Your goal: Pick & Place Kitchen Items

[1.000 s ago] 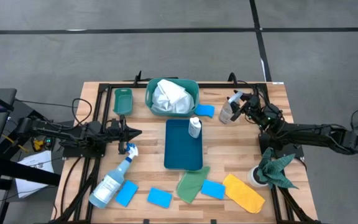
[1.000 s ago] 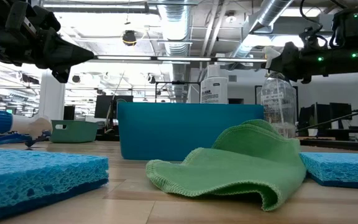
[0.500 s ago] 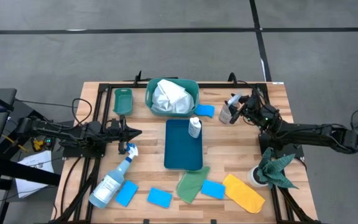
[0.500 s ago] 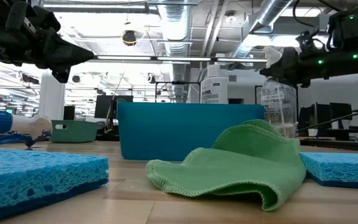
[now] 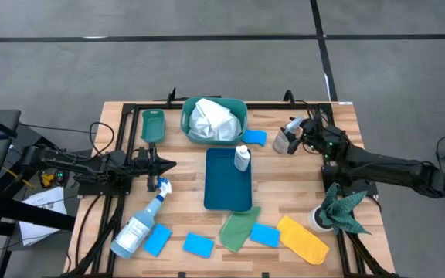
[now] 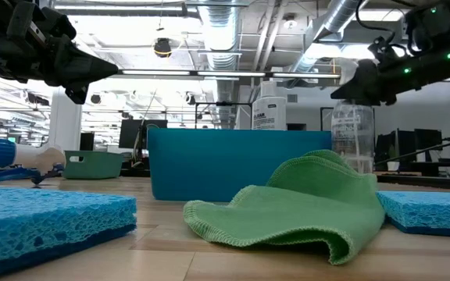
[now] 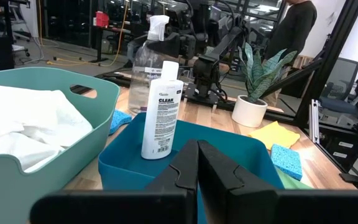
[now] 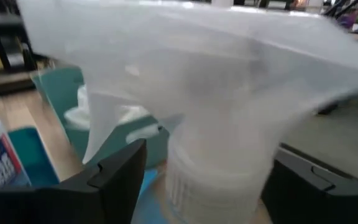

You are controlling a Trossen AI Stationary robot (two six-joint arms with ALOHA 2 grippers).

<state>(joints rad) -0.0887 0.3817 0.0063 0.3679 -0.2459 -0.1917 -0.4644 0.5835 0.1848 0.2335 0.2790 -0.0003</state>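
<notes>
Right gripper around the white-trigger clear spray bottle near the blue tray

The white-trigger spray bottle (image 5: 283, 140) sits right of the blue tray (image 5: 228, 180), beyond the blue sponge (image 5: 254, 137); it is still standing on the bench, not lifted. The right gripper (image 5: 303, 137) has its fingers (image 8: 114, 177) part open around the bottle's neck, one on each side. The left gripper (image 5: 163, 164) waits left of the tray, fingers shut on nothing, above the blue-trigger spray bottle (image 5: 139, 224) lying on the bench (image 5: 284, 185).
</notes>
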